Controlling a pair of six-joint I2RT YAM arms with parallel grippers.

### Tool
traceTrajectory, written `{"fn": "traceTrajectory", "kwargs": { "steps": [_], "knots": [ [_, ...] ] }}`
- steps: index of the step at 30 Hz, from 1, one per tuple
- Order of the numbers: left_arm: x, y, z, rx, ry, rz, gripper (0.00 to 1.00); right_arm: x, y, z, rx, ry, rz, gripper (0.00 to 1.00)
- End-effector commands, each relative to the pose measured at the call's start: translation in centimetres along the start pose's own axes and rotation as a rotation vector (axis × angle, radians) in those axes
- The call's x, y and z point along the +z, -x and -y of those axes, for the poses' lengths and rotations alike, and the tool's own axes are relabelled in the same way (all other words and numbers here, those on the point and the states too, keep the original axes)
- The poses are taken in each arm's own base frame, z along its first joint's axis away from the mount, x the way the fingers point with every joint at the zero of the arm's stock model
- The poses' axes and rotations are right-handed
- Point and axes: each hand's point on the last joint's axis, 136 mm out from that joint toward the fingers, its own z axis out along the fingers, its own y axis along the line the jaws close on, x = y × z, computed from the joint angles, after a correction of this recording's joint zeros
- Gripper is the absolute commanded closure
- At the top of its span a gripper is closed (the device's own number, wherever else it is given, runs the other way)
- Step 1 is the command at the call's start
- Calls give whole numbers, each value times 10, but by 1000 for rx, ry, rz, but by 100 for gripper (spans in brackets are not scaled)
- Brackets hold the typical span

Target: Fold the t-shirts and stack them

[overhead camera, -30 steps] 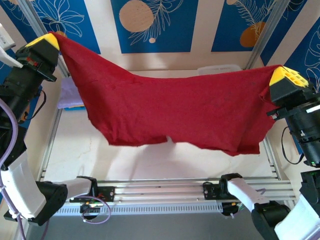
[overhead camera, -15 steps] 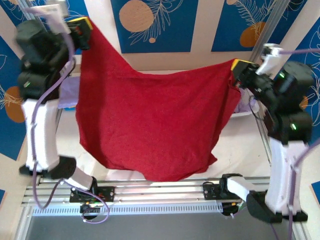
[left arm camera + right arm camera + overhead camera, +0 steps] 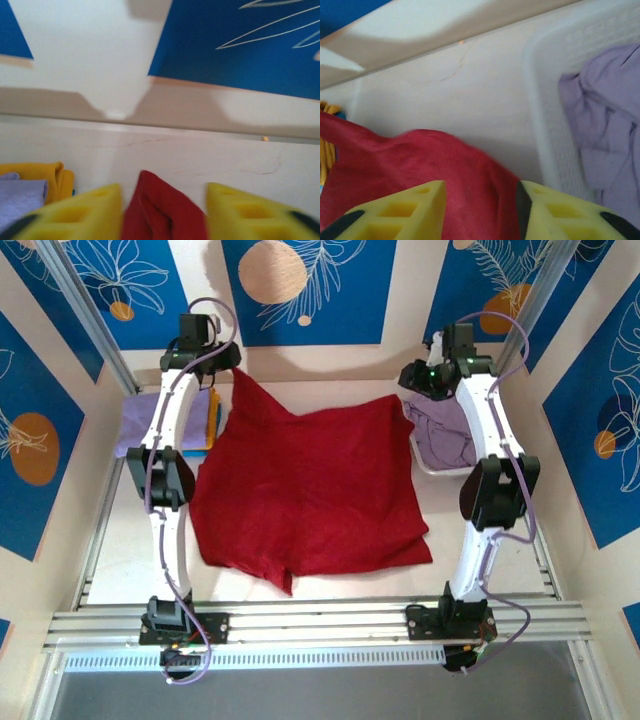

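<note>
Both arms at full reach over the far edge of the surface. The left fingers stand well apart, not pinched together, with a peaked corner of the dark red t-shirt rising in the gap between them. From my remote seat I cannot tell whether the yellow pads brush the cloth.

The right fingers are likewise parted, hanging well above the shirt's other far corner, which lies loose and rumpled beneath and between them. I see no cloth clamped in either pair.

Just to the right of that corner runs the wall of the white lattice basket, with crumpled lavender t-shirts heaped inside.

On the left wrist camera, a folded orange-yellow t-shirt sits just left of the red peak, and a folded lavender t-shirt lies against its near side.

From overhead, the red shirt is spread mostly flat across the middle of the pale surface between the two arms. Its far-left corner is drawn up into a point by the left wrist, and its far-right corner lies just beside the basket. The near hem lies uneven, with a small flap jutting toward the rail at the front.
</note>
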Motion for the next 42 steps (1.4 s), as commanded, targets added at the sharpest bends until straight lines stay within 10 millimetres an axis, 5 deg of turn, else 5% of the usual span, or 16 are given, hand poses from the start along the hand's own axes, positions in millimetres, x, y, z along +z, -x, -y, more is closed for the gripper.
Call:
{"fn": "traceTrajectory", "kwargs": {
  "steps": [1, 6, 12, 19, 26, 31, 42],
  "knots": [
    [-40, 40, 16, -23, -38, 96, 31, -50, 6, -13, 7, -4, 0, 45],
    [-78, 34, 20, 12, -28, 44, 25, -90, -18, -23, 2, -28, 19, 34],
    [-147, -5, 20, 17, -15, -41, 23, -132, -99, -22, 110, -49, -69, 34],
    [-216, -112, 0, -19, 30, -227, 22, -157, -223, 7, 311, -118, -179, 34],
    [-251, -240, -30, -128, 97, -450, 23, -140, -328, 47, 576, -219, -267, 38],
    [-257, -297, -49, -193, 129, -553, 23, -127, -365, 77, 702, -331, -249, 46],
    [-261, -341, -67, -223, 165, -660, 22, -111, -404, 125, 844, -565, -239, 57]
  ]
}}
